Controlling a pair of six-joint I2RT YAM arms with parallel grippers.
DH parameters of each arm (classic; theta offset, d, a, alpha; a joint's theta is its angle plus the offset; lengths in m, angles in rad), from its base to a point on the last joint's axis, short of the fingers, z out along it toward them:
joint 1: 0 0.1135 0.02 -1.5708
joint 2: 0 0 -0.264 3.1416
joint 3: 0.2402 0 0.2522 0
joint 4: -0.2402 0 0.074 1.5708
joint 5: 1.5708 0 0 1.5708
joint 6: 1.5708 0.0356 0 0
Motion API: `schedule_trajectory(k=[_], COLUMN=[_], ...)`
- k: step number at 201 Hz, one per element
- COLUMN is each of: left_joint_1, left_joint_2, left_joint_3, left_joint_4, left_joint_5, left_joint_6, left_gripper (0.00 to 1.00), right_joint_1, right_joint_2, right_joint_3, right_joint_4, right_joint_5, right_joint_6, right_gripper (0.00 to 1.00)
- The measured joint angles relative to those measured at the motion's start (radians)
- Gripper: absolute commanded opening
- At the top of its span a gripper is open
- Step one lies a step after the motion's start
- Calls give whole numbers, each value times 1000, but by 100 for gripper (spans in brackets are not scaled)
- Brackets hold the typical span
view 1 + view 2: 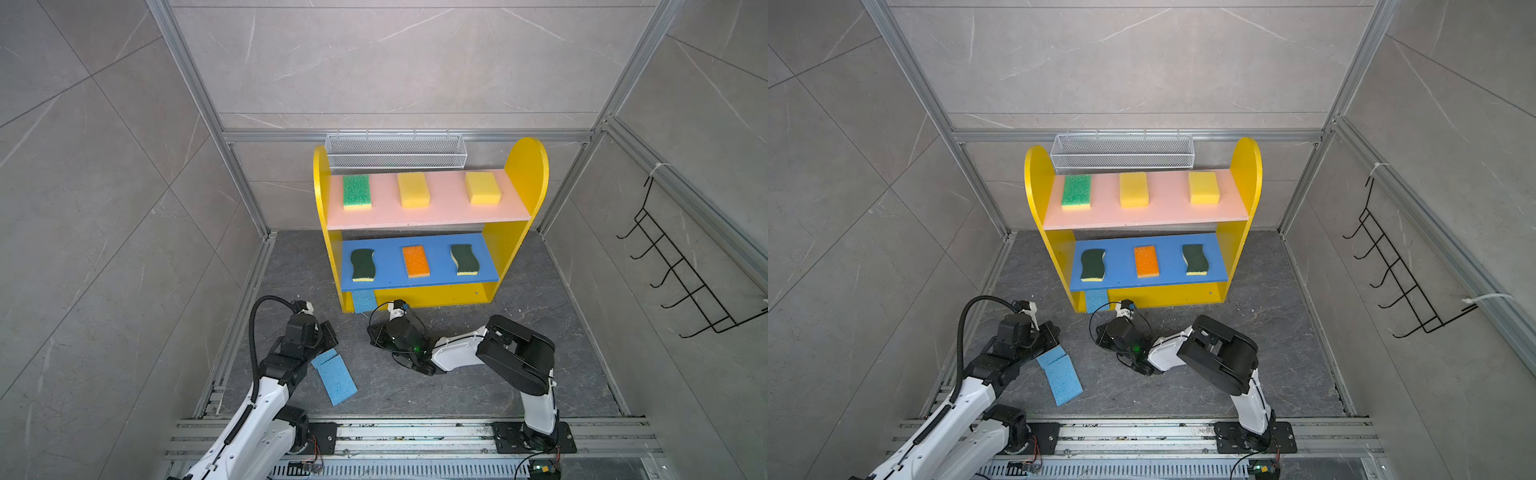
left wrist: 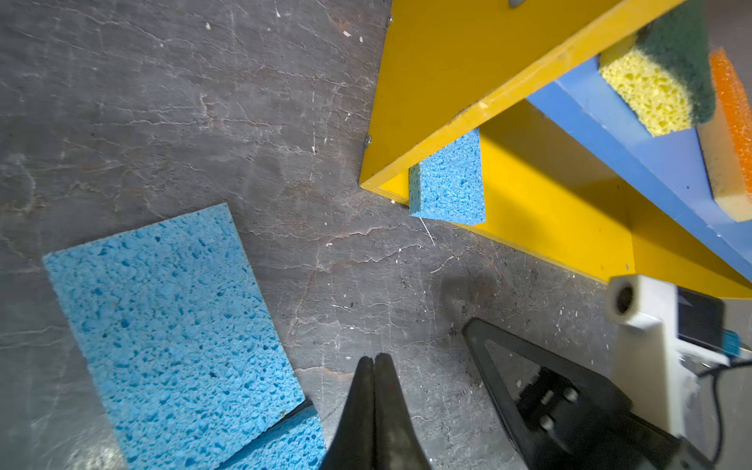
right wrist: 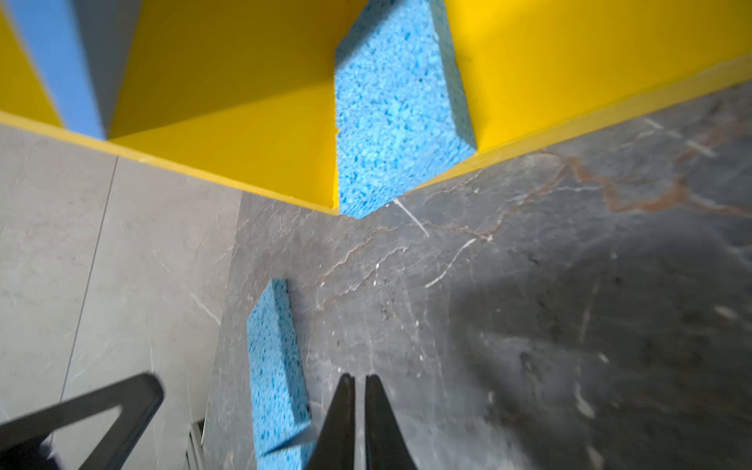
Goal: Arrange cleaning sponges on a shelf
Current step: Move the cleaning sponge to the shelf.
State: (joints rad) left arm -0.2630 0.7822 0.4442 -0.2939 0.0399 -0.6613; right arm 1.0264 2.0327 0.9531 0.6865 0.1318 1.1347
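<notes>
- Shelf (image 1: 528,174): six sponges (image 1: 413,190) fill its pink board (image 1: 436,212) and blue board (image 1: 395,266).
- Two blue sponges (image 1: 337,380) overlap on the floor (image 1: 457,386); one pinch may lift both.
- Third blue sponge (image 1: 364,301) overhangs the base (image 1: 436,297) at its left front corner; a passing arm could drag it out.
- Left gripper (image 2: 374,360): jaws pressed together, empty.
- Right gripper (image 3: 360,380): jaws almost together, empty.

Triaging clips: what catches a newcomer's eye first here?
The bright shelf at the back stands out, with green and yellow sponges on its pink board, dark-green and orange sponges on its blue board. Two light-blue sponges overlap on the floor beside the left arm; a third sits on the base.
</notes>
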Motion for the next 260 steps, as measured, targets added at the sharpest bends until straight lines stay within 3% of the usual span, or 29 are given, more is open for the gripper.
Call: schedule_trajectory(k=[90,260], left_joint_1=[32,50], left_joint_2=[20,23], left_joint_3=[11,11], left_joint_4=[34,60], left_joint_5=[42,43], left_joint_6=[7,23], left_gripper=[5,2], right_joint_1=[-11,-58], right_joint_2=[114,219], right_joint_3=[135,227], right_joint_4=[18,29], right_joint_5=[29,32], right_joint_6=[10,11], right_gripper=[12,12])
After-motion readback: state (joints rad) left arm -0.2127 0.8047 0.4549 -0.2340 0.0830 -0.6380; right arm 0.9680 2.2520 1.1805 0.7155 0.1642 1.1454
